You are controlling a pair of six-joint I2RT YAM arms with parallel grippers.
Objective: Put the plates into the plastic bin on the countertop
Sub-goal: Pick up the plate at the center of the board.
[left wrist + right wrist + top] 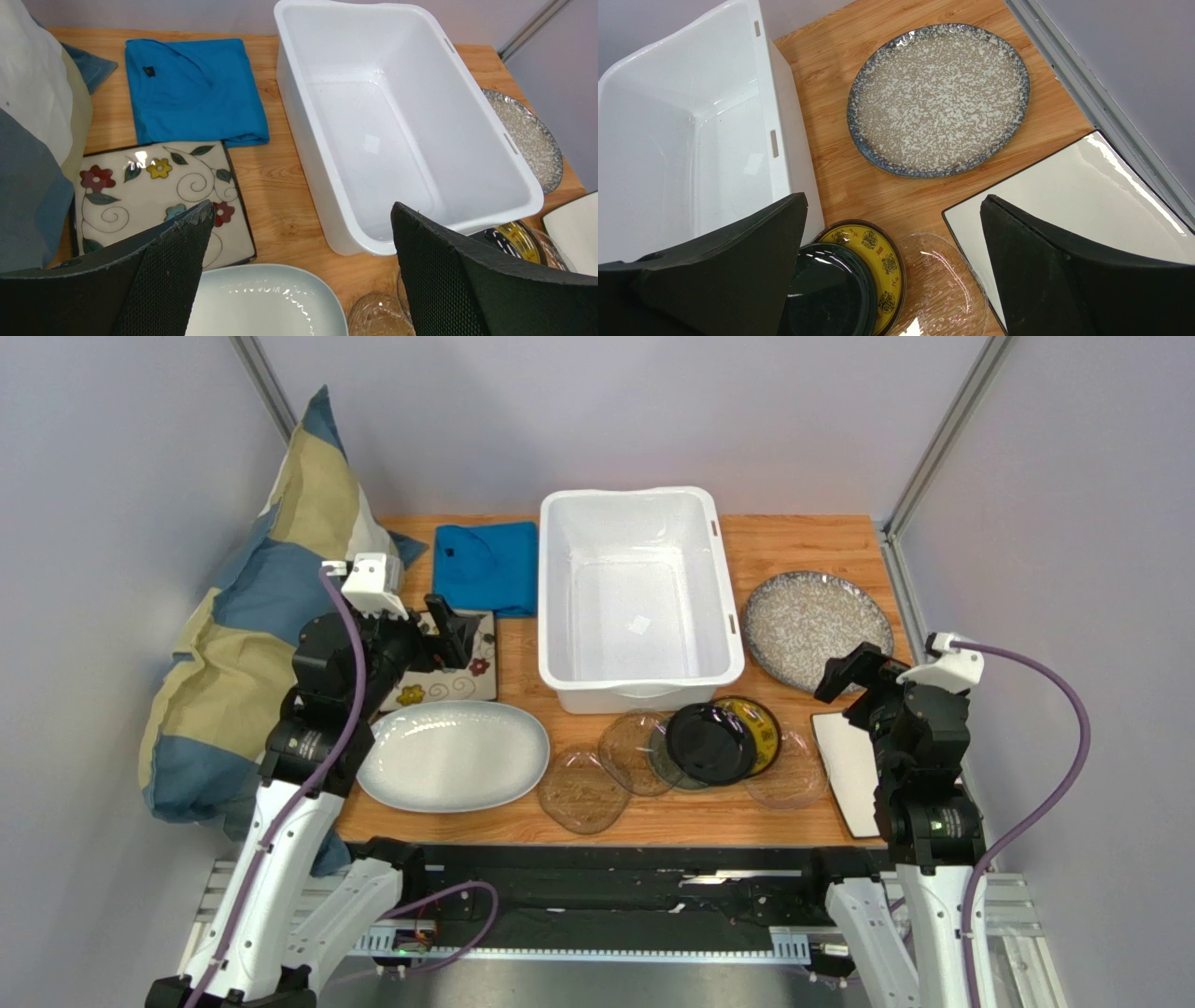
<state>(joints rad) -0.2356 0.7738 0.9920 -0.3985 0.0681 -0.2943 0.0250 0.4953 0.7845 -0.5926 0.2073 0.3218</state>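
Plates [634, 752] all out on the countertop [786, 546], around the plastic bin [638, 689] at back centre. Left of the bin: floral square plate [151, 192], just in front of a folded blue cloth [487, 567]; white oval platter [453, 755] nearer the front edge. Right of the bin: grey-speckled round plate [818, 627], with white square plate [847, 770] at the right edge, nearer the arms. In front of the bin: overlapping cluster of small glass plates [584, 791], plus a black round plate [711, 742] lying on a yellow-rimmed one [762, 725]. Left gripper [300, 217] raised over the floral square plate, jaws spread wide, nothing between them. Right gripper [892, 203] raised near the white square plate, jaws likewise spread, empty. Striped pillow [267, 602] against the left wall
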